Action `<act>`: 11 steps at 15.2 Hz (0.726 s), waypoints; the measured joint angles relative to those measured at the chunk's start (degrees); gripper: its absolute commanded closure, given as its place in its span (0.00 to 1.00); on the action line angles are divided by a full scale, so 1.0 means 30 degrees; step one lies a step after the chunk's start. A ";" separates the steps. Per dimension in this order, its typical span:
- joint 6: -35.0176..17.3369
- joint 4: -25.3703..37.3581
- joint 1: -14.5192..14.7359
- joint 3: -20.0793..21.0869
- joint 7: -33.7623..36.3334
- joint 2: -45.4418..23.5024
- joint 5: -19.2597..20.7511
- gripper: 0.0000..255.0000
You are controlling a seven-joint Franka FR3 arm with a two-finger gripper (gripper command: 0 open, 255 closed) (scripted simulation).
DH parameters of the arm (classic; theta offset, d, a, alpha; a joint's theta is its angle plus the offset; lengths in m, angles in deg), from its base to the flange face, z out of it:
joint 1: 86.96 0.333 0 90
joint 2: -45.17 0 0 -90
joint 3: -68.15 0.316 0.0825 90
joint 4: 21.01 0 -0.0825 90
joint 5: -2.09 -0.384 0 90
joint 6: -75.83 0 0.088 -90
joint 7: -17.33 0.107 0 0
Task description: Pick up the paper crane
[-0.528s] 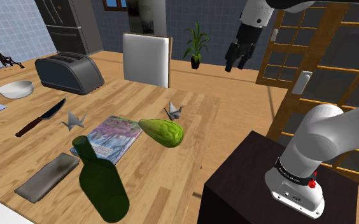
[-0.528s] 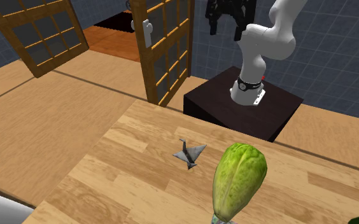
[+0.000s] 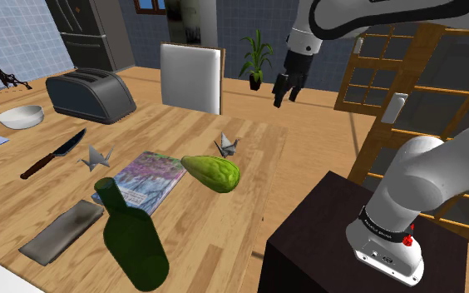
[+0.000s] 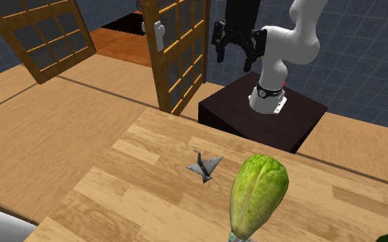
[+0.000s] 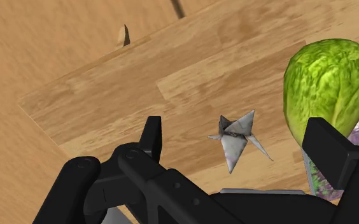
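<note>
Pincer [image 3: 285, 93] released, airborne, well apart from paper crane [image 3: 229, 144]; shoulder view shows second crane [image 3: 97, 156].

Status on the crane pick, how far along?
Done: nothing yet. The paper crane lies untouched on the wooden table, beside the green vegetable. In hand: the approach. The gripper hangs high above the table, jaws open and empty, and the wrist view faces the crane. Left: descend, close on the crane, lift.
</note>
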 measured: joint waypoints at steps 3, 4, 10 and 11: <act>-0.1694 0.0100 0.0255 0.0275 -0.0419 -0.1876 0.0158 0.00; -0.2300 0.0038 0.0348 0.0405 -0.0507 -0.2445 0.0208 0.00; -0.5261 0.1014 0.0805 0.1164 -0.0861 -0.6502 0.0746 0.00; -0.5756 0.1283 0.0832 0.1236 -0.0970 -0.7295 0.0894 0.00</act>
